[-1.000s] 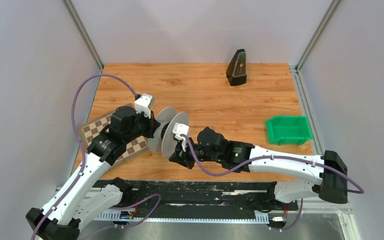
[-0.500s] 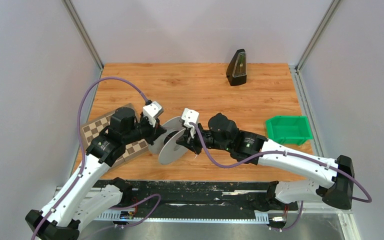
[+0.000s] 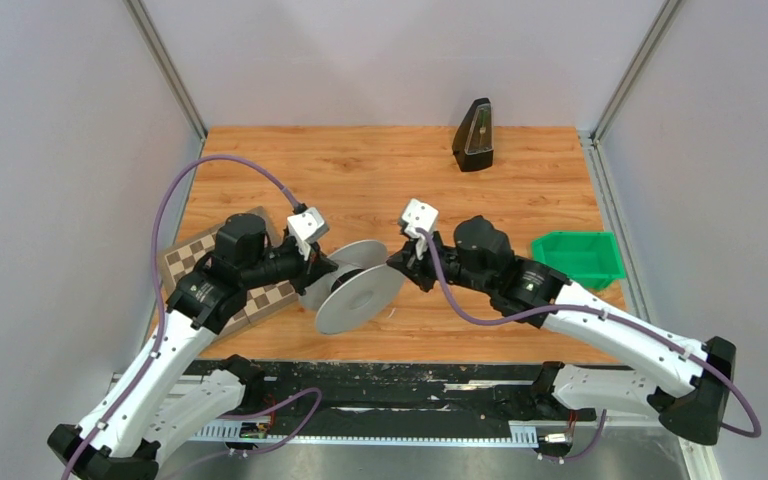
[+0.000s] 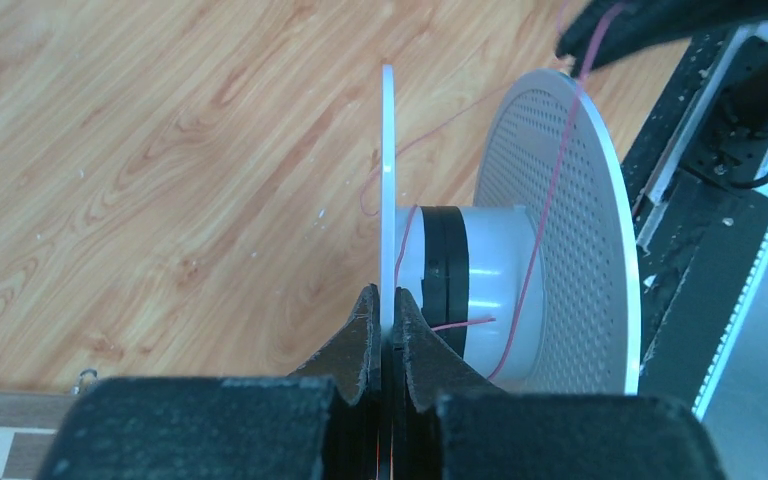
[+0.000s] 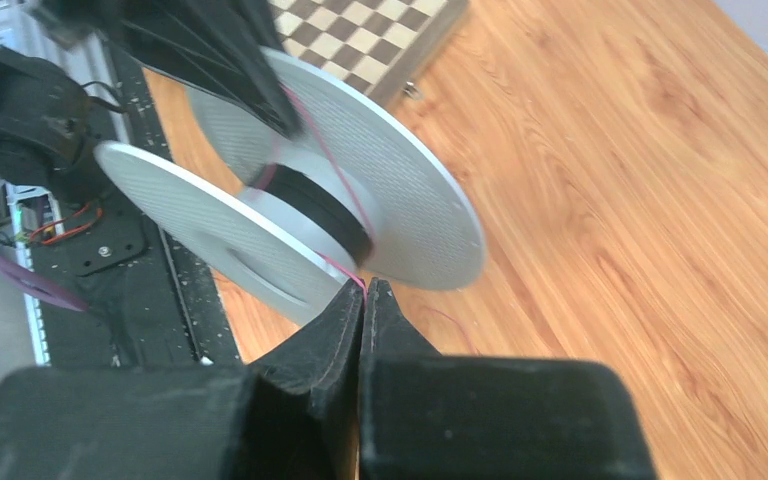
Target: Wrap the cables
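Observation:
A grey spool (image 3: 357, 287) with two wide flanges and a black-and-white hub is held tilted above the wooden table. My left gripper (image 3: 317, 272) is shut on the edge of one flange (image 4: 387, 180); in the left wrist view my gripper (image 4: 387, 306) pinches that thin disc, with the perforated flange (image 4: 570, 230) beyond. A thin red cable (image 4: 552, 180) runs over the hub. My right gripper (image 3: 398, 260) is to the right of the spool; in the right wrist view it (image 5: 364, 289) is shut on the red cable (image 5: 335, 180), which runs taut to the hub (image 5: 325, 212).
A chessboard (image 3: 196, 262) lies under my left arm at the table's left. A green bin (image 3: 577, 260) sits at the right edge. A black wedge-shaped object (image 3: 474, 135) stands at the back. A black rail (image 3: 410, 375) runs along the near edge.
My right gripper has swung from the near side of the spool up and to its right, pulling the cable along. The spool has tilted with its flanges now lying flatter.

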`<state>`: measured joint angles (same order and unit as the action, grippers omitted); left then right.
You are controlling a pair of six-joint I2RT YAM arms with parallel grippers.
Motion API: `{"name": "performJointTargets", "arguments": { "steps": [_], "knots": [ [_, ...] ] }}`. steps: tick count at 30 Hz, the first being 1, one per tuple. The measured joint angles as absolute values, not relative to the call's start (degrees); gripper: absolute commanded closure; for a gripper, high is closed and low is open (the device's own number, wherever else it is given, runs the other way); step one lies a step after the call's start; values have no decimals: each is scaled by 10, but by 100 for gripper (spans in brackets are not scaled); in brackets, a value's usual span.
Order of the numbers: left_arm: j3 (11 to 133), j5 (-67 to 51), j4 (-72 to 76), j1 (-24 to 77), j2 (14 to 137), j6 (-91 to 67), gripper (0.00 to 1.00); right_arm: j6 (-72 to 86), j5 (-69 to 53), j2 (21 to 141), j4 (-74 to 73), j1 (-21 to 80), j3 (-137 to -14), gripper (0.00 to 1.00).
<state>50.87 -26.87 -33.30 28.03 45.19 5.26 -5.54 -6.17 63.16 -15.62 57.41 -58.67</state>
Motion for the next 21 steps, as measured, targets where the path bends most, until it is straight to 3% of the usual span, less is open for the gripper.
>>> {"name": "performJointTargets", "arguments": {
  "steps": [14, 21],
  "knots": [
    [552, -330, -332, 281, 405, -84, 100, -20, -84, 496, -114, 516, -430, 100],
    [552, -343, -294, 280, 398, -215, 100, 12, -117, 484, -31, 504, -352, 91]
  ]
}}
